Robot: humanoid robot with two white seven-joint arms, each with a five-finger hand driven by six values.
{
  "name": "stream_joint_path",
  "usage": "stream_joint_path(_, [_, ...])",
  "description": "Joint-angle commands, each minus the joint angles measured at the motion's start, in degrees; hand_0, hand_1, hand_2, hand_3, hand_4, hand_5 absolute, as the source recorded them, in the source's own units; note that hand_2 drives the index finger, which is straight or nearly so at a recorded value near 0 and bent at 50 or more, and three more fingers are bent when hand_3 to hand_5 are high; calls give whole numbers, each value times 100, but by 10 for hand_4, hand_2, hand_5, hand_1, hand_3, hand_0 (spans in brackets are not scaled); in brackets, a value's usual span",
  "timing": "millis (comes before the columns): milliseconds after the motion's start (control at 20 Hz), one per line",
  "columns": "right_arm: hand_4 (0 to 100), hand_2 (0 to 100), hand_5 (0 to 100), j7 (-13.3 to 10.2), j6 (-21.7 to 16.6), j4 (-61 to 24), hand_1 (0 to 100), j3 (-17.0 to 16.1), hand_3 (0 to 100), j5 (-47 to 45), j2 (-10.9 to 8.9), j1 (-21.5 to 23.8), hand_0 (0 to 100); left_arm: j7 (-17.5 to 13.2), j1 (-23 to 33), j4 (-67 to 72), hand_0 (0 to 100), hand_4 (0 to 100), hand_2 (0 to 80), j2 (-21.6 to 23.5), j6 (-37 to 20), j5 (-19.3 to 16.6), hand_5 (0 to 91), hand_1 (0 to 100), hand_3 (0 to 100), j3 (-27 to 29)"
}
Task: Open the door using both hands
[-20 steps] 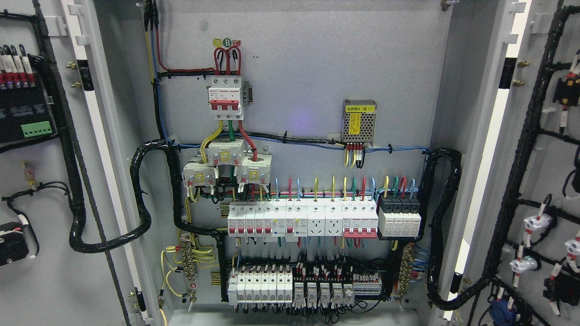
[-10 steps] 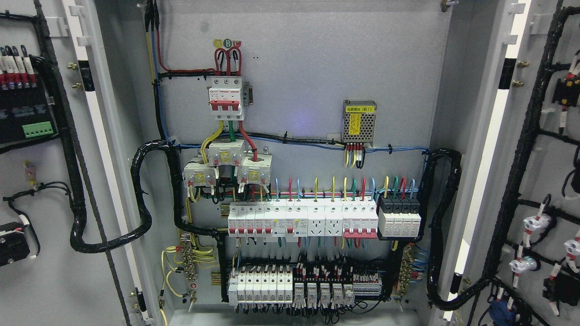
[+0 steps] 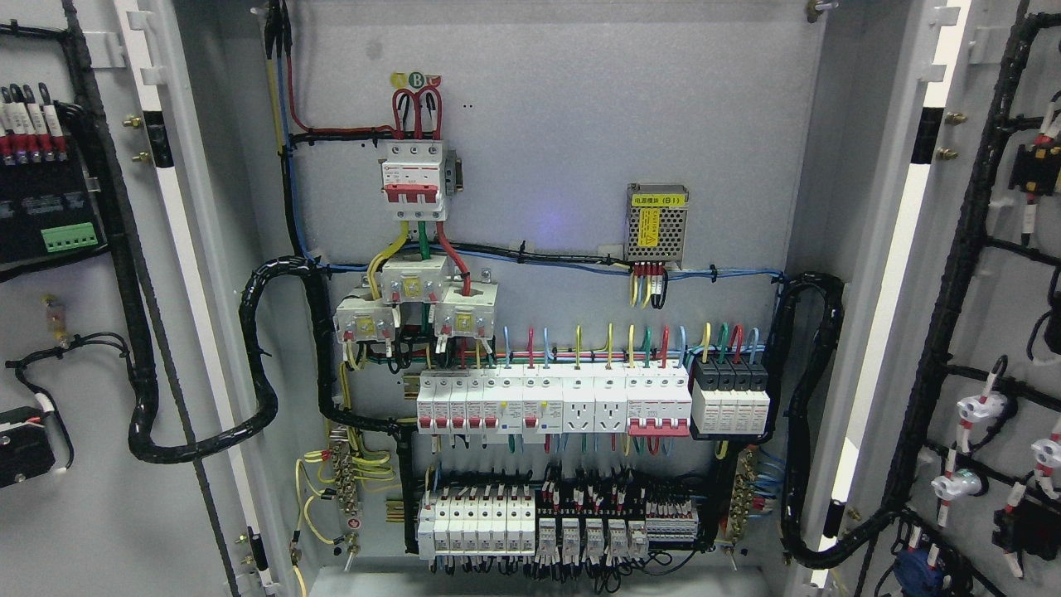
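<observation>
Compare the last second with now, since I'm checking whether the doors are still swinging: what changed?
Almost nothing. The left door and right door stand wide open as before, with at most a slight drift in the view. The wiring inside the cabinet is unchanged, and no robot hand shows.

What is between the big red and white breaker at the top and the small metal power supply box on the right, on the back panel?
In the head view, the stretch between the breaker and the power supply box is bare grey back panel; the black cable bundle runs below it.

Readable at centre right: yellow label on the perforated metal power-supply box, Chinese characters then "(B1)". At upper centre: green round tag above the red-and-white breaker, lettered "B".
</observation>
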Motion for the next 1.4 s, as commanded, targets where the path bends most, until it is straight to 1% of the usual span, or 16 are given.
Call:
stream_joint_path(0, [0,0,0,-273,662,3227,389,-72,0,93,1175,-941,120,-34,-1051,3956,120,0,0,-487,-377,-343,0,389,0,-46])
stream_joint_path(100, [0,0,0,-554,1286,3237,389,-73,0,285,1175,-1118,120,-25,-1315,4651,120,0,0,-601,-615,-334,0,389,0,-64])
stream_joint_path(200, [0,0,0,-704,1883,3228,389,-90,0,532,1193,-1311,120,1,-1535,5162,120,0,0,-838,-800,-334,0,389,0,-73])
stream_joint_path(250, [0,0,0,-775,2182,3236,389,-116,0,620,1219,-1381,120,19,-1623,5355,120,0,0,-926,-826,-326,0,389,0,-55])
stream_joint_path(350, [0,0,0,-950,2666,3237,389,-134,0,761,1342,-1566,120,19,-1756,5672,120,0,0,-1041,-835,-282,0,389,0,-29])
stream_joint_path(451, [0,0,0,-1143,3045,3237,389,-169,0,831,1412,-1741,120,19,-1791,5849,120,0,0,-1059,-879,-238,0,389,0,-20])
stream_joint_path(551, [0,0,0,-1355,3344,3245,389,-169,0,840,1483,-1900,120,19,-1800,5867,120,0,0,-1059,-1089,-11,0,389,0,-20])
stream_joint_path(601, [0,0,0,-1416,3519,3245,389,-169,0,840,1500,-1979,120,19,-1818,5876,120,0,0,-1068,-1177,113,0,389,0,-20])
stream_joint_path(701, [0,0,0,-1443,3836,3245,389,-160,0,849,1553,-2120,120,19,-1897,6007,120,0,0,-1085,-1213,175,0,389,0,-20])
stream_joint_path(851, [0,0,0,-1461,4205,3254,389,-169,0,1086,1553,-2278,120,19,-2072,6314,120,0,0,-1085,-1406,184,0,389,0,-20])
stream_joint_path(901, [0,0,0,-1539,4311,3254,389,-169,0,1121,1553,-2322,120,19,-2186,6463,120,0,0,-1094,-1555,184,0,389,0,-20])
stream_joint_path(1001, [0,0,0,-1785,4374,3245,389,-169,0,1122,1553,-2366,120,19,-2336,6710,120,0,0,-1094,-1740,184,0,389,0,-29])
stream_joint_path(1151, [0,0,0,-2189,4374,3228,389,-169,0,1122,1571,-2366,120,19,-2415,6746,120,0,0,-1094,-1750,184,0,389,0,-29])
stream_joint_path(1352, [0,0,0,-2532,4417,3245,389,-169,0,1130,1597,-2366,120,19,-2433,6737,120,0,0,-1094,-1750,193,0,389,0,-20])
